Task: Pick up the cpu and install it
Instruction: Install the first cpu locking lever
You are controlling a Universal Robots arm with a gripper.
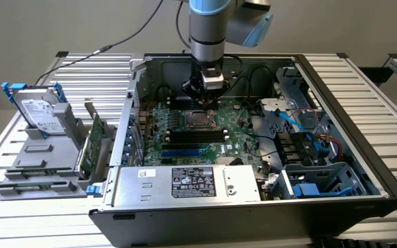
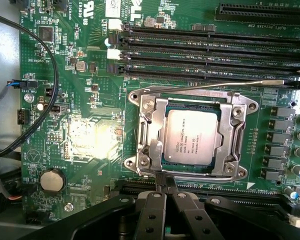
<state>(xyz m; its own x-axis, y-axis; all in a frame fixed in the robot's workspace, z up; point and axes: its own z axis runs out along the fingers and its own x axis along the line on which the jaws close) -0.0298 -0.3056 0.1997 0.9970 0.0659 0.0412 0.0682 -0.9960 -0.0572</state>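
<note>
Spanning the scene, a slatted metal table is seen with an open black PC case laid on it, side panel off. Robot arm is lowered from above into the case, over the green motherboard. A silver power supply box with a label is set along the case's near wall. Outside the case, at the exterior view's left, a grey holder is placed; a hard drive in a blue frame is stood upright in it, and a long green card is stood on edge between holder and case. Black memory slots are run beside the metal socket frame, with a thin lever laid between them. The cpu is seated flat in the socket, silver top up, ringed by the frame. Gripper is held just above the socket's edge, fingers pressed together, nothing seen clamped between them; contact with the frame cannot be told. Cpu is not held.
</note>
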